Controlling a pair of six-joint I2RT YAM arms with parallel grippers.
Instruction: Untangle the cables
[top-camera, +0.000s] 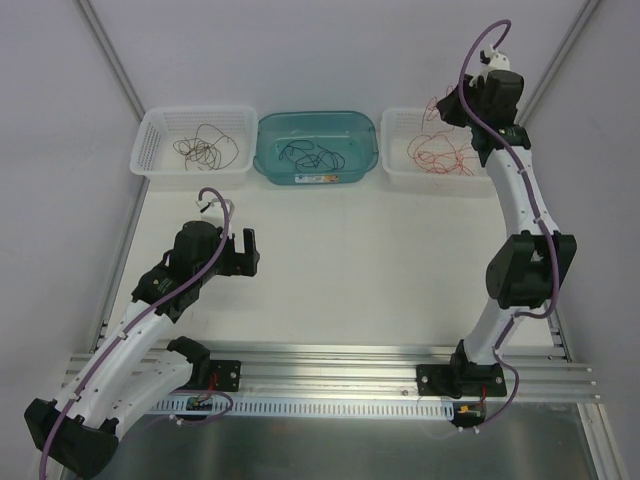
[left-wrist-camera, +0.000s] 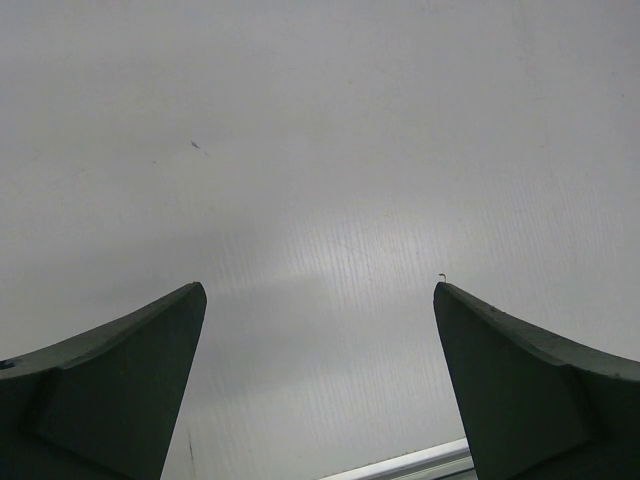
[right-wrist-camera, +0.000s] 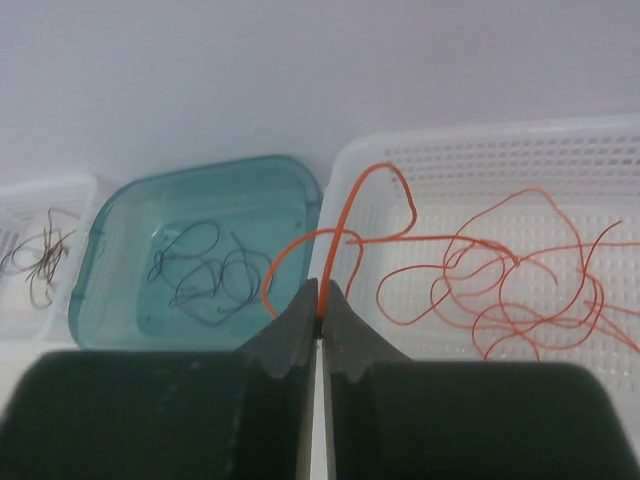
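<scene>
The cables lie sorted by colour in three containers at the back of the table. Red-orange cables (top-camera: 438, 152) (right-wrist-camera: 510, 275) fill the right white basket (top-camera: 400, 178). Dark cables (top-camera: 308, 156) (right-wrist-camera: 205, 275) lie in the teal tub (top-camera: 268, 160). Brownish cables (top-camera: 204, 149) (right-wrist-camera: 40, 255) sit in the left white basket (top-camera: 150, 160). My right gripper (top-camera: 452, 106) (right-wrist-camera: 320, 298) hovers over the right basket's left edge, shut on one orange cable (right-wrist-camera: 346, 232) that loops up from its fingertips. Over bare table, my left gripper (top-camera: 247, 251) (left-wrist-camera: 320, 292) stands wide open with nothing in it.
The white table (left-wrist-camera: 320, 150) stretches in front of the containers. An aluminium rail (top-camera: 330, 360) runs along the near edge by the arm bases. Walls close in the back and both sides.
</scene>
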